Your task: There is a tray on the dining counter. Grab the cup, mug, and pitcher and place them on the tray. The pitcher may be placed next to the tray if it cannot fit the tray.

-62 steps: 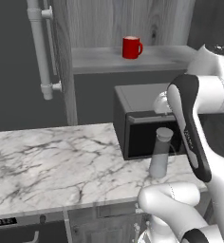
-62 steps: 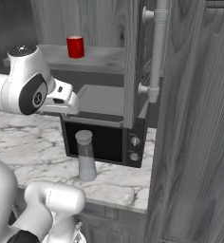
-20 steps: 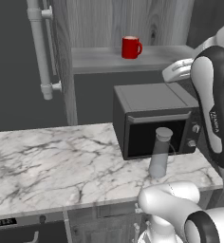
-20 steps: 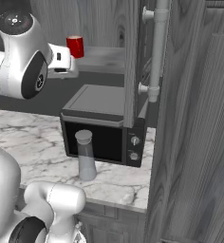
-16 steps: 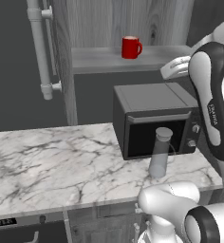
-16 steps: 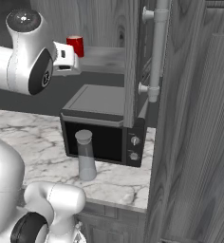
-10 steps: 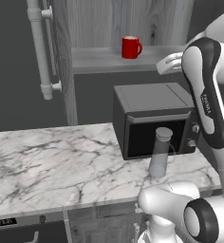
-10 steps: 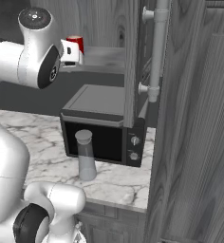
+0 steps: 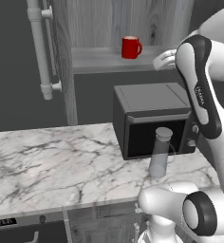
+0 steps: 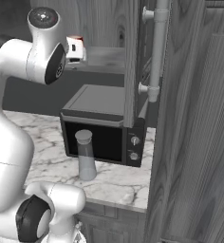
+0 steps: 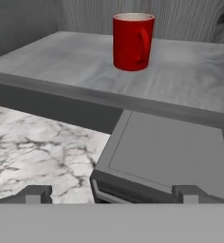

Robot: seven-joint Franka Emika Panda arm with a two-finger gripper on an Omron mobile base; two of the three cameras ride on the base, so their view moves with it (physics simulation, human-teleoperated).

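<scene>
Left base view: the mug (image 9: 130, 47) is seen upright on the grey shelf (image 9: 99, 59) above the microwave (image 9: 152, 118), handle turned toward the arm. The pincer (image 9: 163, 59) is held at shelf height, just beside the shelf's edge and well apart from the mug. A clip of the shelf lip or microwave top is judged possible if the approach is made too low. The pitcher (image 9: 160, 152) is seen standing on the marble surface (image 9: 52, 161), in front of the microwave door; its contents cannot be told.

Right base view: the mug (image 10: 76, 39) is largely hidden behind the pincer (image 10: 75, 50). The pitcher (image 10: 85, 155) stands lidded.

Hand view: the pincer (image 11: 111, 192) is released, fingers spread wide, nothing grasped. The mug (image 11: 133, 41) is centred ahead; its pale interior cannot be inspected. A push off-centre is judged liable to tip it.
</scene>
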